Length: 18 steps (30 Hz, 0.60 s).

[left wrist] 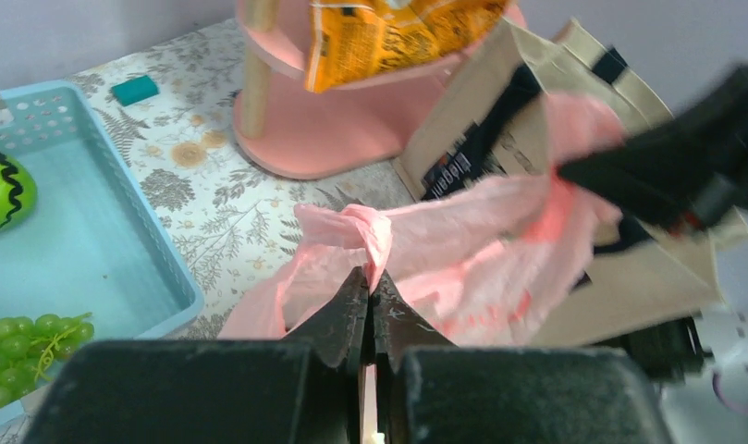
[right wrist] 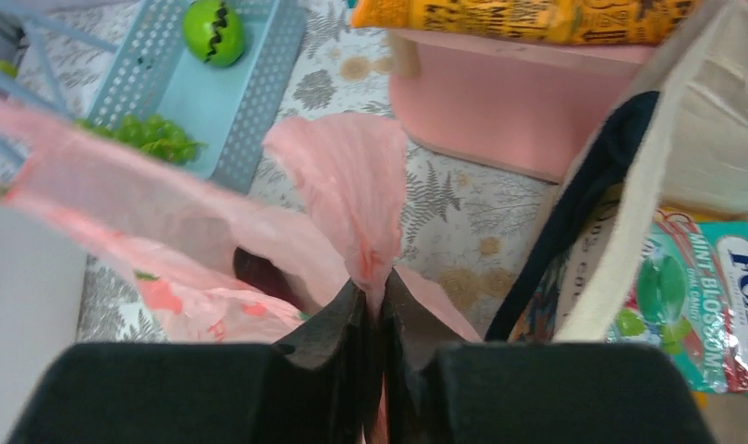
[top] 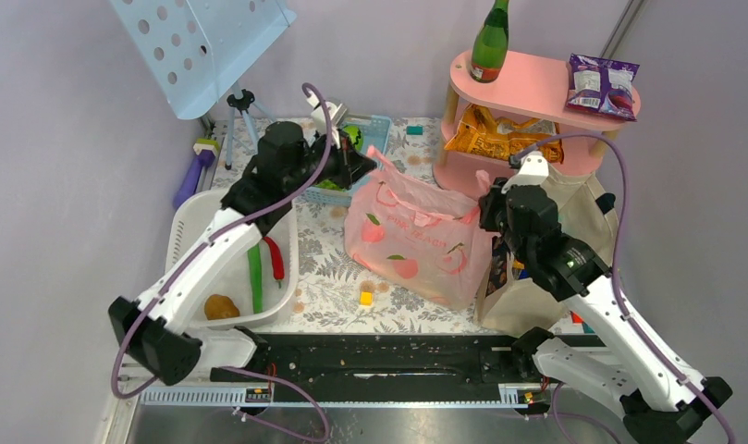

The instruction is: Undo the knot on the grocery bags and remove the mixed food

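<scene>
The pink plastic bag [top: 411, 242] lies mid-table, its top stretched between both arms. My left gripper [top: 362, 165] is shut on the bag's left handle [left wrist: 356, 229] at the bag's upper left. My right gripper [top: 484, 209] is shut on the other handle [right wrist: 351, 185] at the bag's right edge. The bag's mouth gapes, pale pink inside [right wrist: 259, 273]; a dark item shows in it. The beige canvas tote [top: 573, 208] with black handles [right wrist: 592, 194] stands right of the pink bag, behind my right arm. Snack packets [right wrist: 703, 296] show inside the tote.
A pink two-tier stand [top: 536, 92] holds a green bottle [top: 490, 42], a purple packet [top: 603, 85] and orange packets [top: 495, 134]. A blue basket [left wrist: 83, 231] with grapes [left wrist: 32, 338] sits behind. A white bin [top: 190, 245] with vegetables stands left. A yellow cube [top: 366, 298] lies on the mat.
</scene>
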Each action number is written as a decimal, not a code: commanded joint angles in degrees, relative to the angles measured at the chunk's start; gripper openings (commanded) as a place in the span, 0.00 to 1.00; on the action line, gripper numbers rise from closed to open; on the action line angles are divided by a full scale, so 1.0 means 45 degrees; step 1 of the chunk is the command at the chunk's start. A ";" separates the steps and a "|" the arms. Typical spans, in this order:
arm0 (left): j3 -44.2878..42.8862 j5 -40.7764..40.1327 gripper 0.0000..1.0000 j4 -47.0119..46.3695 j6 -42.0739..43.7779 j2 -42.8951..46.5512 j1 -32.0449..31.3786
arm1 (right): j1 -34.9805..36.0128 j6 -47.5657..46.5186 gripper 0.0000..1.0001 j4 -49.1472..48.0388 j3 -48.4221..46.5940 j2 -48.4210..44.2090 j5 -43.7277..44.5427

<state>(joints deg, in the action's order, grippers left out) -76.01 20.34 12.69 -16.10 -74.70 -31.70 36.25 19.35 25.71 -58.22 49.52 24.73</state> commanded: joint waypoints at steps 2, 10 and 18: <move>0.0403 0.2371 0.00 0.1995 0.1816 0.1333 0.0123 | -0.1826 0.0581 0.25 -0.0445 -0.0086 -0.0059 -0.1333; 0.1430 0.3614 0.00 0.0418 0.1315 0.2480 0.0543 | -0.3383 0.0170 0.83 0.0694 -0.1372 -0.0035 -0.2483; 0.2457 0.2150 0.00 0.0015 0.0079 0.2469 0.0602 | -0.3383 -0.1496 0.99 0.0725 -0.3210 0.0177 -0.8311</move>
<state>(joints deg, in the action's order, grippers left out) -63.99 32.25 15.22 -13.65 -63.35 -29.32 21.21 16.38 29.76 -67.40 49.74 3.70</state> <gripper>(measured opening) 0.010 0.993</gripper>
